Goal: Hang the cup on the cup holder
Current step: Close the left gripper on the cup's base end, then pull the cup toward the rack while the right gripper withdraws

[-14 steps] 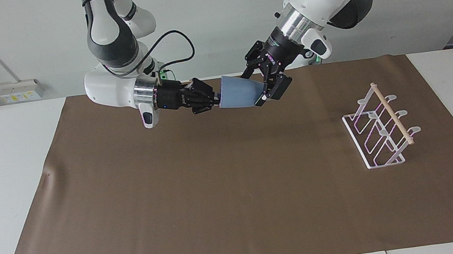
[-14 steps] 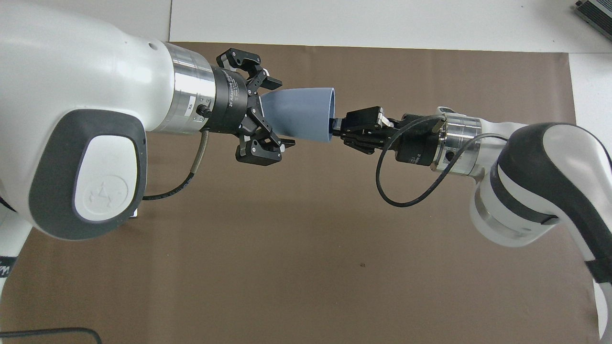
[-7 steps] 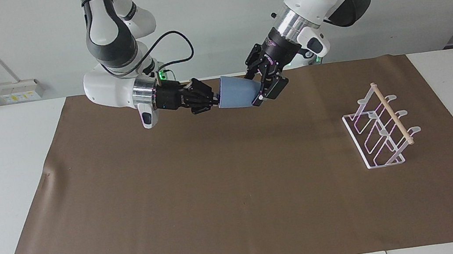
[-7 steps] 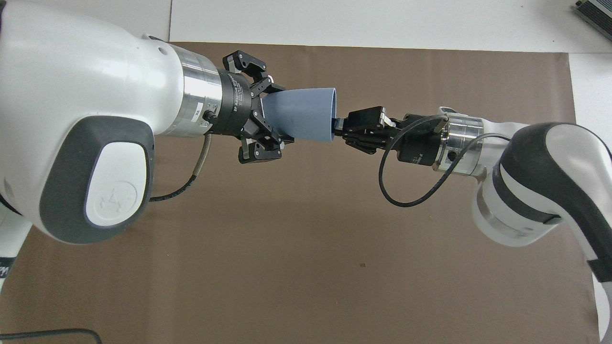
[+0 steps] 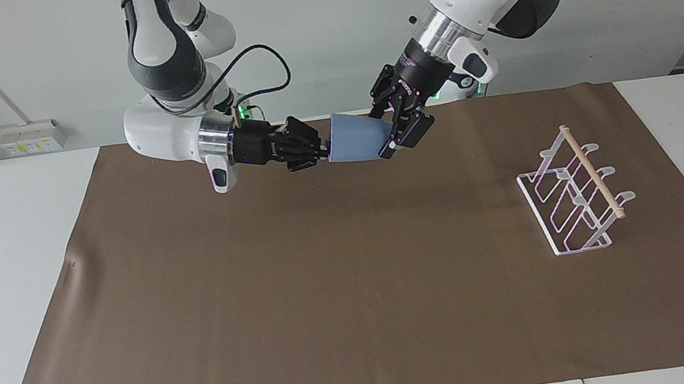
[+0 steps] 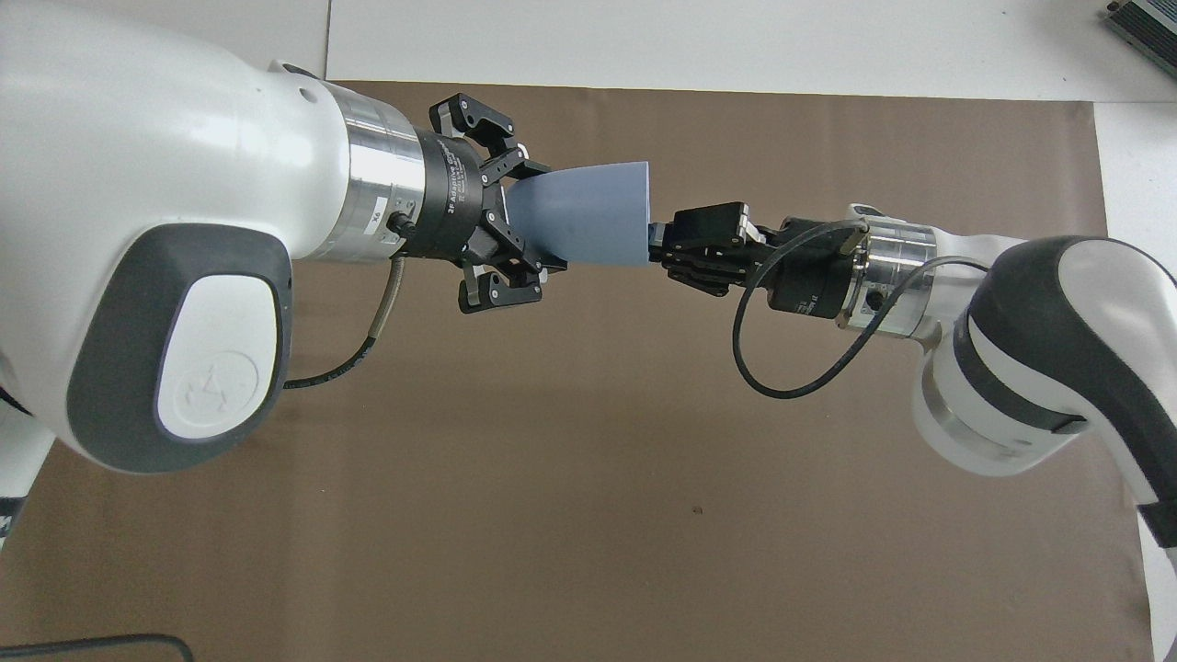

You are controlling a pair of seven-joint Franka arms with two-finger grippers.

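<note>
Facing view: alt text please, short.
Two robot arms hold a light blue cup in the air between them over a brown mat: left gripper closing on its narrow end, right gripper at its rim. The cup holder stands empty.

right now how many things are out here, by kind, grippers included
cups: 1, the cup, held in the air between both arms
racks: 1, the cup holder, toward the left arm's end
mats: 1, the brown mat
grippers: 2, left gripper, right gripper
total: 5
</note>
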